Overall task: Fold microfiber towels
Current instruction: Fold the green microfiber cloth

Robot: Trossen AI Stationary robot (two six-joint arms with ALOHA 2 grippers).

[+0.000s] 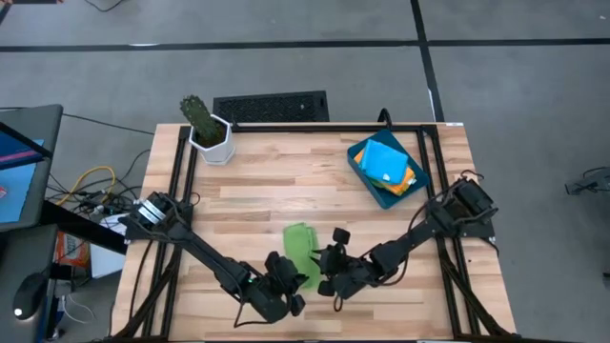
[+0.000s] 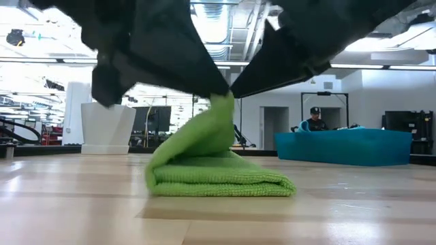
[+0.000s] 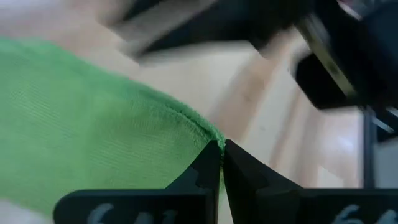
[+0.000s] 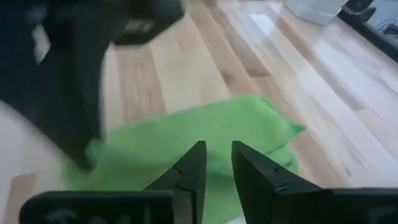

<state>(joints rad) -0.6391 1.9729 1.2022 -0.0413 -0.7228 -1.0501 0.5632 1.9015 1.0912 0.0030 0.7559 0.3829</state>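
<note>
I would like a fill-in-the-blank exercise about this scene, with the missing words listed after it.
1. The towel being folded is lime ____.
2. The left gripper is ____ on the towel's edge.
3. The other towels lie in the blue ____.
4. The white pot holds a ____.

Missing words: green; shut; tray; cactus

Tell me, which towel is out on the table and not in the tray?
The green towel. It lies between both grippers, while the blue towel and orange towel sit stacked in the tray.
</note>
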